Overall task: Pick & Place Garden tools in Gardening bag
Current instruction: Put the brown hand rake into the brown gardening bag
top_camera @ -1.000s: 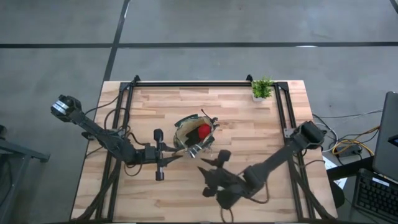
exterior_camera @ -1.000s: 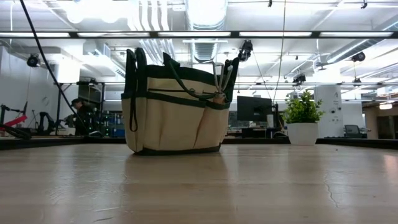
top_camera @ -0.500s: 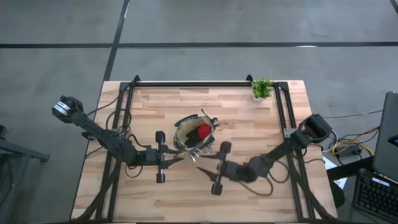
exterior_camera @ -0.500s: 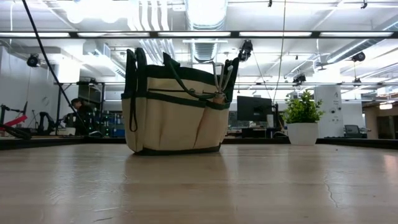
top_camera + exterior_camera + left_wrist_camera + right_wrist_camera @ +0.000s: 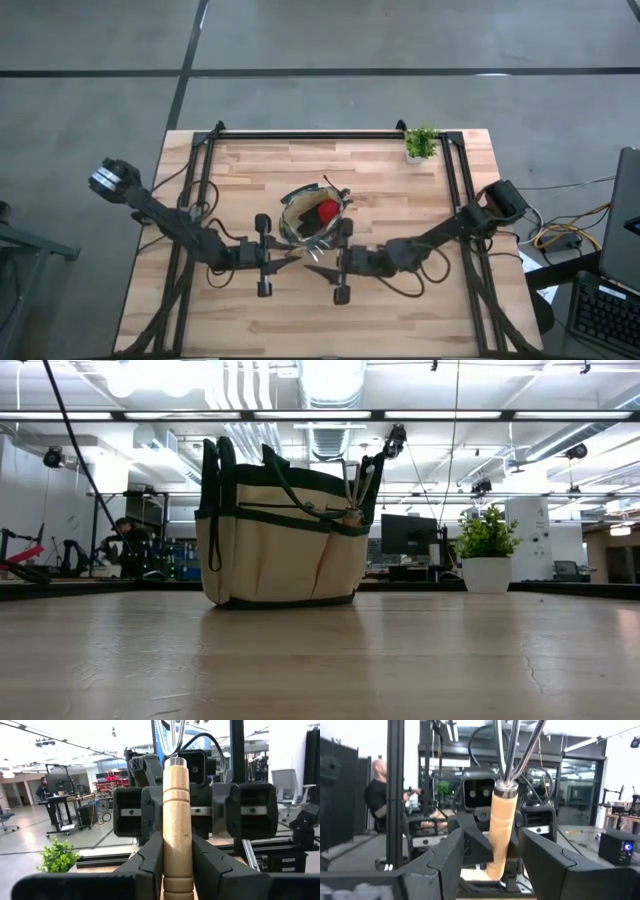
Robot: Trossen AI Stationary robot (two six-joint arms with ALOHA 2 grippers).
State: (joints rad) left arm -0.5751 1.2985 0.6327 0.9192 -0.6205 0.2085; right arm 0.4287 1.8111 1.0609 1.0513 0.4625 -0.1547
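Observation:
The tan gardening bag (image 5: 298,222) with dark green trim stands upright at the table's middle, a red item (image 5: 326,211) inside it; it also shows in the low view (image 5: 275,545). Just near of it my two grippers face each other. My left gripper (image 5: 283,258) is shut on a wooden-handled metal fork tool (image 5: 306,253). My right gripper (image 5: 324,261) is open. In the right wrist view its fingers (image 5: 451,857) stand on either side of the tool (image 5: 501,827) without touching it. The pruning shears are out of view. My left gripper pinches the tool's wooden handle (image 5: 177,852) between its two fingers (image 5: 150,862). The fingers come level from the table's left and pinch across the upright handle. The handle's ferrule and metal prongs stick up above the fingers. The tool is lifted clear of the table.
A small potted green plant (image 5: 421,143) stands at the far right corner and shows in the low view (image 5: 487,550). More tool handles stick up from the bag's side pocket (image 5: 352,495). A black frame rail (image 5: 310,133) runs along the far edge. A person shows in the room beyond.
My right gripper has swung from the near side toward the table's left and far edge, turning until it faces my left gripper with the tool between its fingers. My left gripper has kept hold of the tool and drifted slightly right.

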